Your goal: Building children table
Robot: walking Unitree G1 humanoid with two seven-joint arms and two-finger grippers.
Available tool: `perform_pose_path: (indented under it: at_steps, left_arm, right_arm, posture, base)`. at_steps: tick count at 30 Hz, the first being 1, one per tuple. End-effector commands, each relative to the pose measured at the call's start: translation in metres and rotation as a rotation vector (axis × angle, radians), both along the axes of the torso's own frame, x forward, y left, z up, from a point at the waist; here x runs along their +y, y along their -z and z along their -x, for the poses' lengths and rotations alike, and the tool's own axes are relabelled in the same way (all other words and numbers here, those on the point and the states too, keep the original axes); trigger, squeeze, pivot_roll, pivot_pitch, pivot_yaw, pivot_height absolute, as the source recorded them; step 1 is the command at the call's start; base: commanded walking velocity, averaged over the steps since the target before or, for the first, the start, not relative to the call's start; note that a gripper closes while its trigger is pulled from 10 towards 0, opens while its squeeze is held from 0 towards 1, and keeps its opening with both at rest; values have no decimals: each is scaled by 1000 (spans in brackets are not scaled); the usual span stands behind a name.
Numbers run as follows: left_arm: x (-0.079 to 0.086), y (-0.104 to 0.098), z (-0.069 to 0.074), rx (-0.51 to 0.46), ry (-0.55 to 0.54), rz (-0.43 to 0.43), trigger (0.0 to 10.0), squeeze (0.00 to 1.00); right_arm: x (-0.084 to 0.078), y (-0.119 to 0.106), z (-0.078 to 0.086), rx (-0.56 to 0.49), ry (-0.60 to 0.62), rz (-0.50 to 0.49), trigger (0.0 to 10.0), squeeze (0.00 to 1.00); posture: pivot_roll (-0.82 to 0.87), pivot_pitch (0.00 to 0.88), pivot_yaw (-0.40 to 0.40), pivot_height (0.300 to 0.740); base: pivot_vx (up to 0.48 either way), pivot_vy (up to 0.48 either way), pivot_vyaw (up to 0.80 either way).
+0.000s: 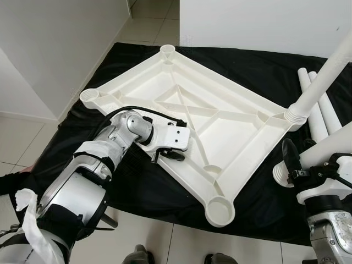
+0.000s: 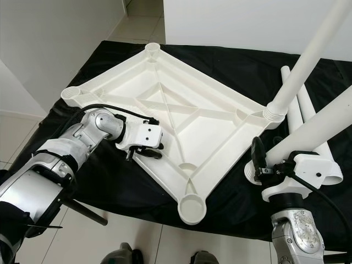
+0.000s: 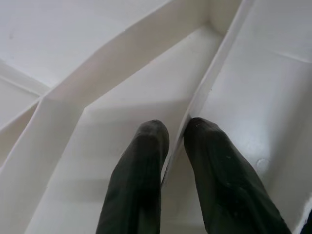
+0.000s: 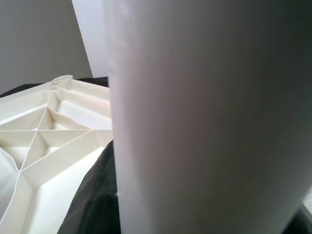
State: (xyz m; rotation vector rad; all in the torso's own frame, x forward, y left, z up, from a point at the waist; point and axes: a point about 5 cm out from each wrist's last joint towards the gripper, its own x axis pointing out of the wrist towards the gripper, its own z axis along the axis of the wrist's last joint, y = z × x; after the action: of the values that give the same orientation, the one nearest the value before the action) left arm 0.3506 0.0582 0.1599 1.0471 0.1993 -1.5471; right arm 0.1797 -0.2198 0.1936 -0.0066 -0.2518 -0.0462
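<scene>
A white plastic tabletop (image 1: 187,118) is lying upside down on a black cloth (image 1: 258,71) spread over a table, its ribbed underside facing up and dividing into shallow compartments that are holding nothing. A round leg socket is sitting at each corner: the one at 6 o'clock (image 1: 219,212) is standing vacant, as are the ones at 12 o'clock (image 1: 167,49) and 9 o'clock (image 1: 91,95), while the socket at 3 o'clock is already taking a white leg (image 1: 322,82) that is rising steeply toward the upper right. The left gripper (image 1: 168,154) is reaching in from 8 o'clock and working at the tabletop's near-left edge; its wrist view is showing the two black fingers (image 3: 141,180) straddling a thin upright rib (image 3: 200,92), one finger on each side, pinching it between them. The right gripper (image 1: 291,165), at 4 o'clock, is clenching around a second white leg (image 2: 324,129) (a thick tube crowding its wrist view), holding it tilted just beside the occupied socket. Two more white legs (image 1: 316,115) are lying on the cloth at 3 o'clock, side by side, behind the standing one.
</scene>
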Motion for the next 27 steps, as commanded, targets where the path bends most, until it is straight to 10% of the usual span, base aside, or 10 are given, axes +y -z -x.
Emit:
perform_pose_path:
  at_steps: [1, 14, 25, 26, 27]
  left_arm:
    - [13, 25, 4, 72, -62, -53, 0, 0]
    - [16, 27, -1, 66, -204, 22, 0, 0]
    - [-3, 12, 4, 56, -366, 283, 0, 0]
    - [-7, 10, 6, 56, -343, 312, 6000, 0]
    - [-11, 6, 8, 55, -320, 348, 10000, 0]
  right_arm:
    - [2, -3, 0, -17, -10, 5, 10000, 0]
    - [2, -6, 1, -29, -1, 7, 10000, 0]
    - [10, -3, -7, -33, -26, -19, 10000, 0]
    - [10, -3, -8, -32, -31, -19, 10000, 0]
    - [10, -2, -10, -32, -39, -21, 10000, 0]
  posture:
    - [-46, 102, 90, 740]
    - [-50, 106, 102, 740]
    - [-26, 104, 89, 740]
    - [-14, 99, 78, 740]
    - [-9, 95, 73, 740]
  base:
    - [0, 0, 0]
    - [0, 0, 0]
    - [0, 0, 0]
    - [0, 0, 0]
    - [0, 0, 0]
